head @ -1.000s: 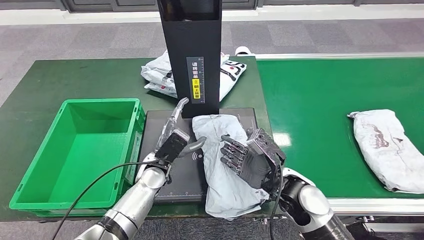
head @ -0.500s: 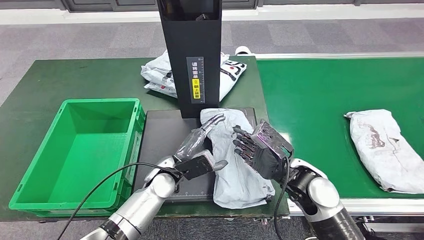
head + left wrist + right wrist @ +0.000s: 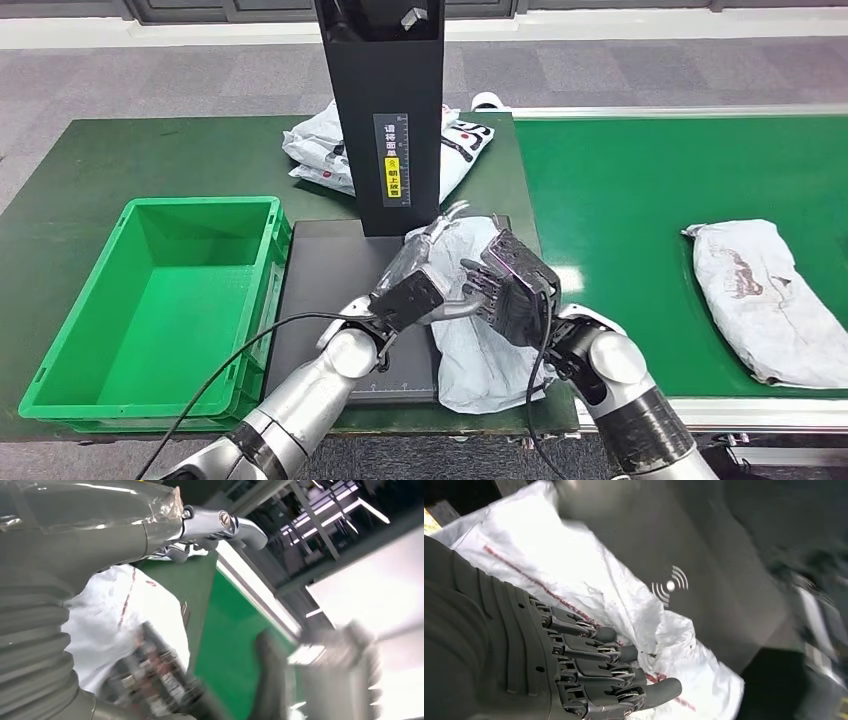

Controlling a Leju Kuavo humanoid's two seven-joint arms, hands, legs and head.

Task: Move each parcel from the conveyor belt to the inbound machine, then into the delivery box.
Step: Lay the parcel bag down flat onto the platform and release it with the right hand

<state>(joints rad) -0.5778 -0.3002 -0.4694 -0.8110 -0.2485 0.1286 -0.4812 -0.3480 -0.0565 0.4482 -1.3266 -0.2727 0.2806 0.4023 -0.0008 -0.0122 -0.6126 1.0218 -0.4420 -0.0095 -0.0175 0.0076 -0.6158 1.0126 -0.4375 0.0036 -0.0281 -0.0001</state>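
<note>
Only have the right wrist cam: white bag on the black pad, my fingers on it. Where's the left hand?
Observer: In the head view, the left hand is over the same parcel, at its edge toward the green crate, facing the right hand across it.
Operator: Crate status?
Observer: The green crate sits right beside the scanner pad on the robot's left, with no parcel in it.
Operator: Anything waiting on the belt?
Observer: One white parcel on the belt lies on the conveyor belt, off to the robot's right and apart from both hands.
</note>
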